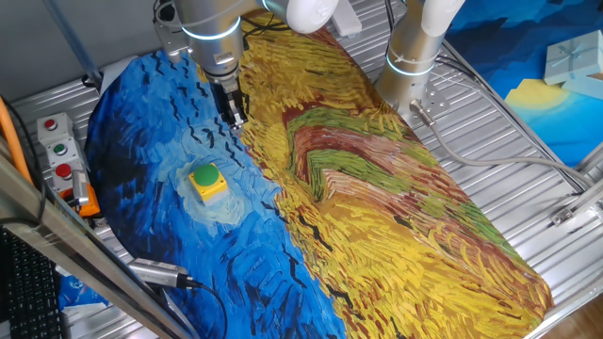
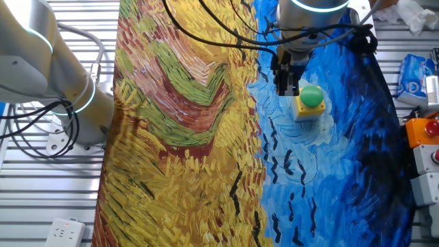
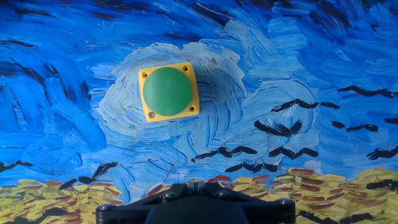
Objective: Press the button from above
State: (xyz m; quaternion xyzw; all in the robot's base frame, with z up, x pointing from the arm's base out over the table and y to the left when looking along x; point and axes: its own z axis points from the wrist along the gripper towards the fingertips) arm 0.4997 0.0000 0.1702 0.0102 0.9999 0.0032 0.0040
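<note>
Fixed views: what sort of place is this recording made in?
Probably a robotics lab bench: a slatted metal table under a painted cloth, robot arms mounted on it, a grey control box, and a green button.

green button (image 3: 167, 91) (yellow base), upright, seemingly unpressed

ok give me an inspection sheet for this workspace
surface: painted cloth, blue and yellow brushstroke print, spread over a slatted metal table.
job's things: green dome button on its yellow square base, sitting on the blue part of the cloth, nothing touching it.
clutter: grey control box with small red and green buttons at the table edge.
tool: tool hangs above the cloth, off to one side of the button; the hand view shows the button ahead, not beneath; fingertips not seen clearly.
cables: black cables run over the cloth near the arm.
surroundings: second arm base stands on the table.
</note>
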